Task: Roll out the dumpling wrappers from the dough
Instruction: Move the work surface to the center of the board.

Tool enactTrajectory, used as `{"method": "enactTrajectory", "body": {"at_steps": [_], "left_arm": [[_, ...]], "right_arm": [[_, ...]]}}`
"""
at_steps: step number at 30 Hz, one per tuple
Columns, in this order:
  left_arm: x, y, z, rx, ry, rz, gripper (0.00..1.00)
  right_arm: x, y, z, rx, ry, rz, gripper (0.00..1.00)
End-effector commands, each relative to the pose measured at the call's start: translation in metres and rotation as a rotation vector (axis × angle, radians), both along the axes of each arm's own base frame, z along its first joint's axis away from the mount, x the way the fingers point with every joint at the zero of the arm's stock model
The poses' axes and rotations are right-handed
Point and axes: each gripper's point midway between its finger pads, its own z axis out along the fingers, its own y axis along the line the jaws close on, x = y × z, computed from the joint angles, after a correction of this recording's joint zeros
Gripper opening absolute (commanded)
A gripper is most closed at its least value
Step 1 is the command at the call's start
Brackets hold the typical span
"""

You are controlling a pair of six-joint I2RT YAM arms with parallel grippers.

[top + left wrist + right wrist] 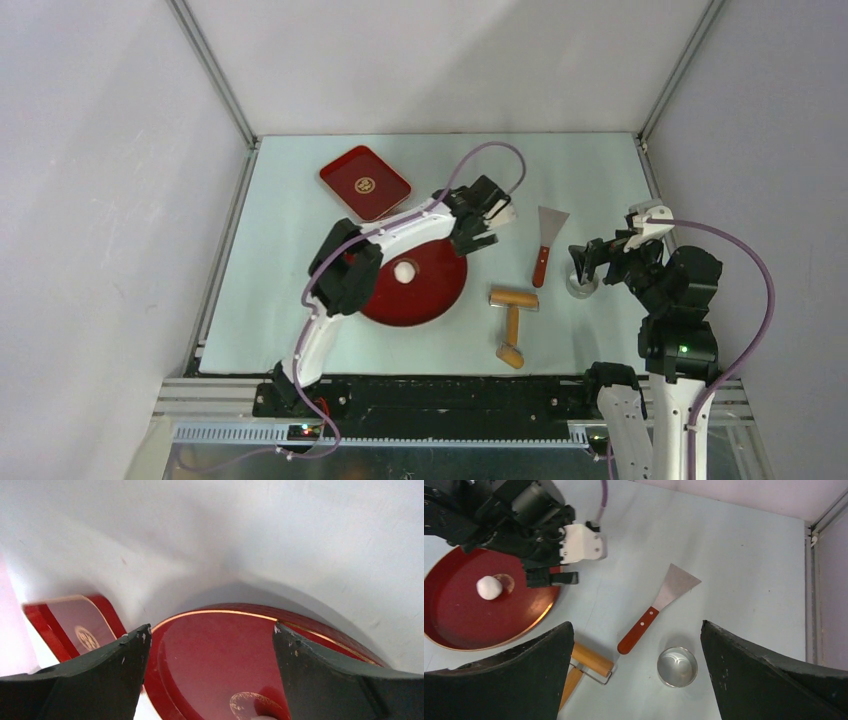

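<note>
Dough ball (405,271) sits mid red plate (440,302); L hand (472,238), jaws apart & empty, hovers by plate's far-right rim; R hand (583,262), wide apart & empty, above steel cup (580,288) at right.

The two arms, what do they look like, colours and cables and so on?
The left arm and right arm have white links and bulky black joints. A lilac cable loops along each. The fingers are matte black wedges, flecked pale at the tips. The left gripper carries a white block; a green light glows on the right arm.
</note>
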Motion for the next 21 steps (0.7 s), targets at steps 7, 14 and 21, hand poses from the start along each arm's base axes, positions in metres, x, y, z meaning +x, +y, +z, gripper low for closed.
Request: {"method": "enactTrajectory", "body": {"at_steps": [7, 14, 21], "left_arm": [[0.049, -0.067, 0.145, -0.278, -0.283, 0.017, 1.00], [0.042, 0.007, 0.243, -0.456, -0.368, 0.143, 1.00], [0.058, 0.184, 0.156, -0.134, -0.330, 0.538, 1.00]], "right_arm": [[0.004, 0.002, 0.001, -0.005, -0.031, 0.029, 1.00], [0.004, 0.006, -0.001, -0.014, -0.024, 0.055, 1.00], [0.001, 0.017, -0.003, -0.025, -0.019, 0.107, 1.00]]}}
